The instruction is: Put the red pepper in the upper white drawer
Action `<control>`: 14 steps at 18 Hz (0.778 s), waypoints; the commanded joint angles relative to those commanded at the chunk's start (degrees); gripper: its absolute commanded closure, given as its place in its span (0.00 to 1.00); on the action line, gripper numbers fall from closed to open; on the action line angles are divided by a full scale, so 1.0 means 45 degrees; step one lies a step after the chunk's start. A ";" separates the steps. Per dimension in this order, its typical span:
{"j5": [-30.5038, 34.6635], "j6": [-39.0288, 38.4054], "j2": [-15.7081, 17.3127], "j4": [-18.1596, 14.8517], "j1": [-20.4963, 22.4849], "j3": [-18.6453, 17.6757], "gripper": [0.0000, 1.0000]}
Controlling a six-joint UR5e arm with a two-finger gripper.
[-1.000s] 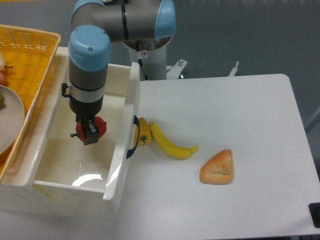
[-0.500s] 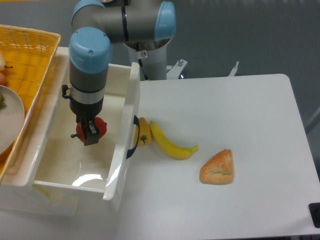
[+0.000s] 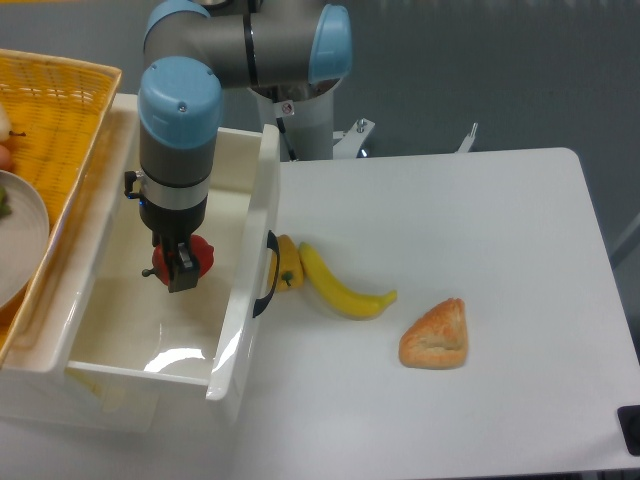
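At the far left a yellow woven basket (image 3: 62,110) sits beside and partly over the drawer's left wall, with the edge of a pale plate (image 3: 18,235) showing inside it. Next comes the open white drawer (image 3: 130,330), glossy and deep, its black handle (image 3: 268,275) curving out from the front wall toward the table. The arm (image 3: 180,120) reaches down into the drawer from above, and the gripper (image 3: 181,268) hangs inside it with its dark fingers (image 3: 183,270) pinching the red pepper (image 3: 200,250), which shows on both sides of them. The pepper is within the drawer's walls, over the floor near the middle; whether it touches the floor cannot be told from this view. Just right of the handle a small orange pepper (image 3: 289,263) lies on the white table (image 3: 480,230), touching the end of a banana (image 3: 342,287) that curves off to the right. Farther right, apart from the banana, lies a golden wedge of pastry (image 3: 436,336).
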 joint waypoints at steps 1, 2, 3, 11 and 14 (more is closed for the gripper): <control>0.0019 0.0000 0.0000 0.0000 -0.0019 0.0000 0.28; 0.0020 -0.0019 -0.0019 0.0000 -0.0058 0.0000 0.28; 0.0020 -0.0019 -0.0020 0.0000 -0.0078 0.0000 0.28; 0.0020 0.0000 -0.0078 0.0000 -0.0078 0.0000 0.22; 0.0039 -0.0019 -0.0078 -0.0019 -0.0078 0.0000 0.22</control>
